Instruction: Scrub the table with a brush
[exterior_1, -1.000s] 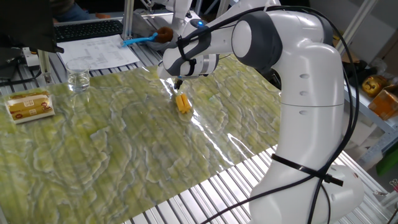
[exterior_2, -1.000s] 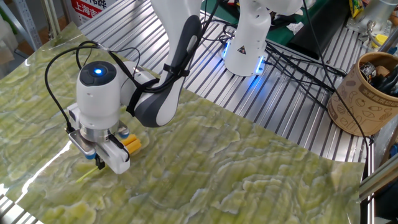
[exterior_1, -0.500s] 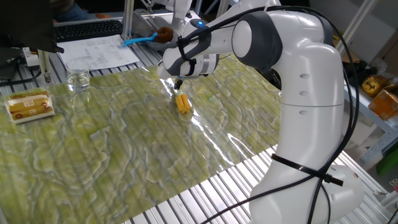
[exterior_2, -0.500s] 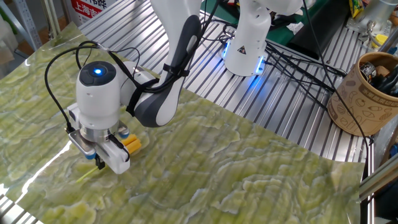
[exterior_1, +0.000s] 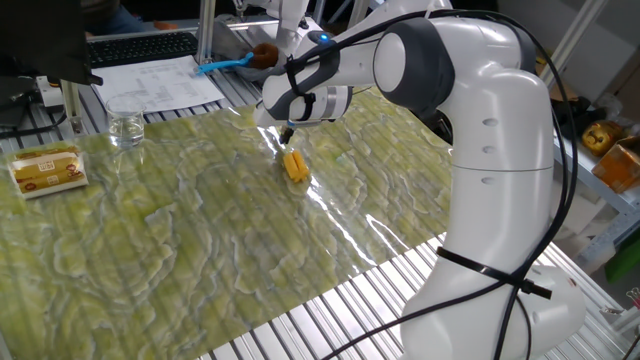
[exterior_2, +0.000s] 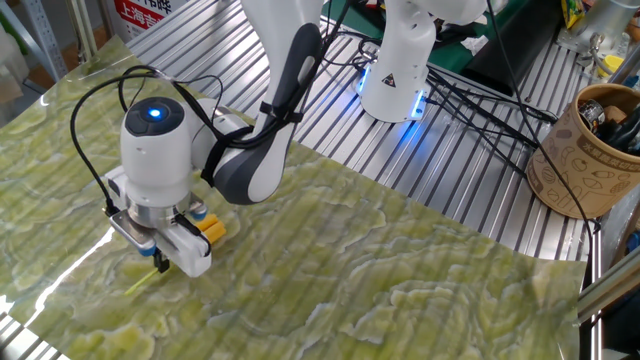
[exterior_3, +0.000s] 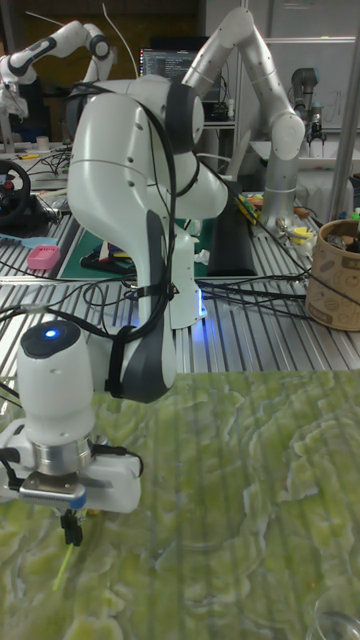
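The brush's yellow ribbed head (exterior_1: 294, 166) rests on the green-yellow marbled sheet of the table (exterior_1: 170, 240). My gripper (exterior_1: 288, 134) stands just above it, pointing down, its fingers closed on the thin pale handle. In the other fixed view the gripper (exterior_2: 160, 262) sits low over the table (exterior_2: 400, 280). There the yellow head (exterior_2: 211, 229) shows behind the fingers, and the handle end (exterior_2: 138, 284) pokes out at the lower left. In the tall fixed view the gripper (exterior_3: 72, 528) pinches the stick (exterior_3: 62, 570) just above the table (exterior_3: 250, 480); a bit of the head shows behind the fingers there.
A tan packet (exterior_1: 45, 168) lies at the sheet's left edge, with a clear glass (exterior_1: 127, 128) behind it. Papers (exterior_1: 160, 82) and a blue-handled brush (exterior_1: 225, 62) lie at the back. A brown patterned cup (exterior_2: 590, 150) stands on the bare metal slats near cables.
My gripper and the brush have shifted only a hair along the sheet; nothing else has moved.
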